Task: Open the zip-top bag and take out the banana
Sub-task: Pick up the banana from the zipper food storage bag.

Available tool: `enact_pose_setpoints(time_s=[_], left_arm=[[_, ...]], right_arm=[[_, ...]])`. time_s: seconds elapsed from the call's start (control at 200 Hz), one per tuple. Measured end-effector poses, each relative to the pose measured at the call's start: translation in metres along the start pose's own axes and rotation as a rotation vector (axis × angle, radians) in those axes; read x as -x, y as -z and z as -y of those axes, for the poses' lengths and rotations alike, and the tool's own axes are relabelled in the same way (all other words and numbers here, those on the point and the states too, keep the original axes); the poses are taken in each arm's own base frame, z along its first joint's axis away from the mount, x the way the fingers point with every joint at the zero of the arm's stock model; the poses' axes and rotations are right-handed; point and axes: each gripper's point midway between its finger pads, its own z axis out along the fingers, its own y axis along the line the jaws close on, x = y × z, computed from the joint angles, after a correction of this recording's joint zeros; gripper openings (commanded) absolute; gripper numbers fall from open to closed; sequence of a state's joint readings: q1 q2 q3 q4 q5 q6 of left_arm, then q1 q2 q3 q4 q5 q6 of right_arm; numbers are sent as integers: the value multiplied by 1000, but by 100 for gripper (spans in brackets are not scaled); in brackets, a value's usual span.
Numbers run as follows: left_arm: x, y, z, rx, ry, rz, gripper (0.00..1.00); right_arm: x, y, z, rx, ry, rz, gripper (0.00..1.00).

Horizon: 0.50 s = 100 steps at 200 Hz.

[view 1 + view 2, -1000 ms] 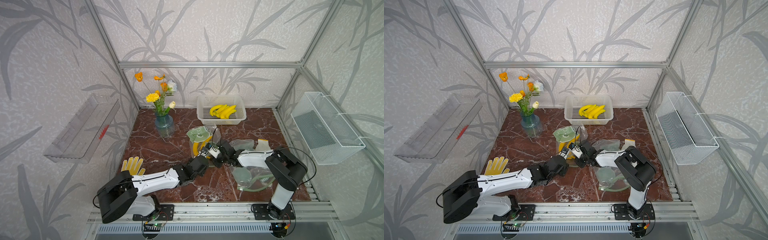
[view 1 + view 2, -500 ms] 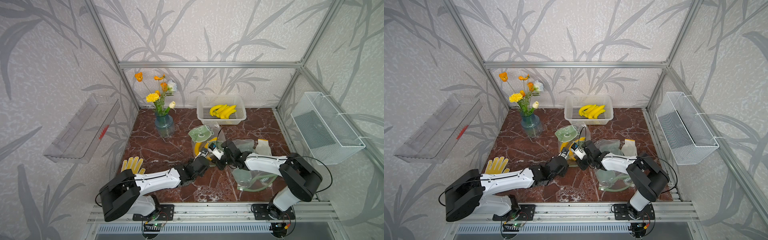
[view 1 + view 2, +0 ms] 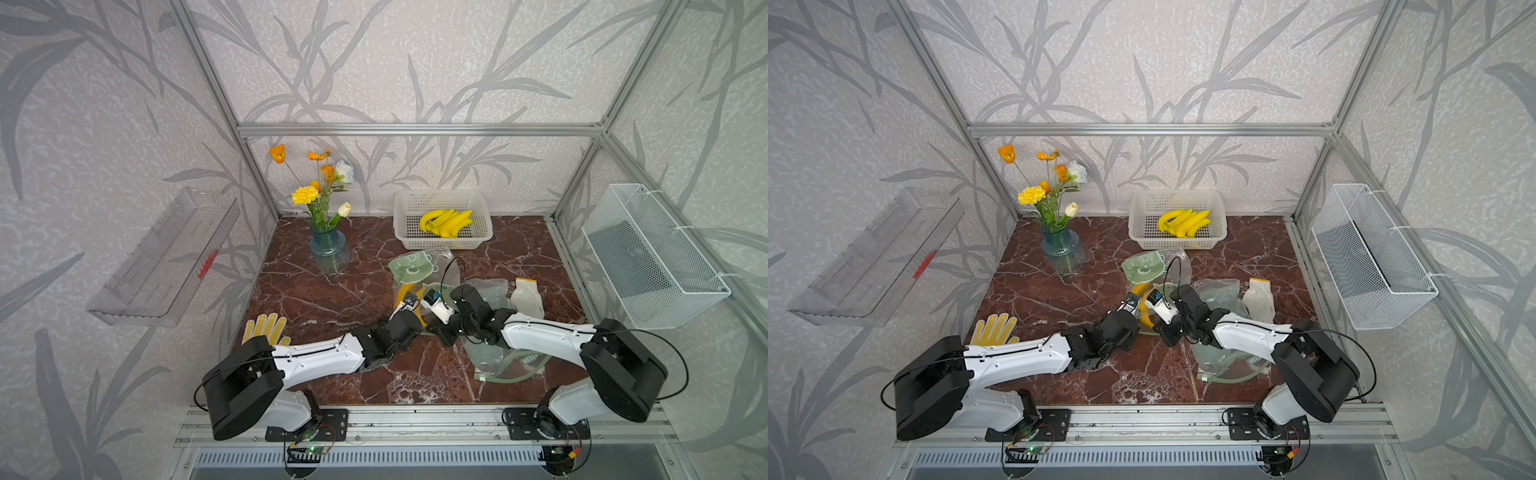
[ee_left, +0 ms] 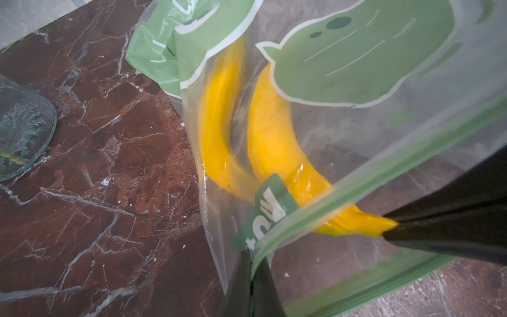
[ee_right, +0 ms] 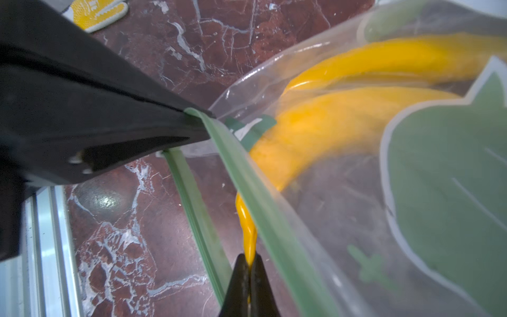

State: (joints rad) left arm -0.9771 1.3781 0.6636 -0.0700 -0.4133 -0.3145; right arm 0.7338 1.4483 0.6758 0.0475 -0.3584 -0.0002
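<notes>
Left pincer (image 4: 251,270) clamped on the green zip edge of the clear printed plastic zip-top bag (image 4: 343,131) — right pincer (image 5: 249,267) pinches the yellow curved banana (image 5: 329,118) by its stem at the bag mouth.

White link shells, black joints, black cables on left arm (image 3: 316,358), right arm (image 3: 544,334); left tool (image 4: 250,263), right tool (image 5: 248,264) black, tapered.

Walls: pale textured wallpaper (image 3: 415,62) with a grey leaf-and-stem pattern, at the back and on both sides.
Frame: aluminium bar (image 3: 415,129) across the back wall, with slanted posts at the corners.
Surface: polished red-brown marble tabletop (image 3: 316,299) with white veins.
Left wall: clear plastic shelf (image 3: 166,257), mounted at a tilt.
Right wall: white wire basket (image 3: 648,257).
Front edge: aluminium rail (image 3: 415,419).
Light: soft and even, with a faint sheen on the marble.
</notes>
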Motion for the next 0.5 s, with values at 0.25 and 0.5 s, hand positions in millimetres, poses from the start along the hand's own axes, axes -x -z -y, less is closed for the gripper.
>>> enact_pose_setpoints(time_s=[0.25, 0.5], left_arm=[[9, -2, 3, -2, 12, 11, 0], [15, -5, 9, -19, 25, 13, 0]], right_arm=[[-2, 18, -13, 34, -3, 24, 1], [-14, 30, -23, 70, -7, 18, 1]])
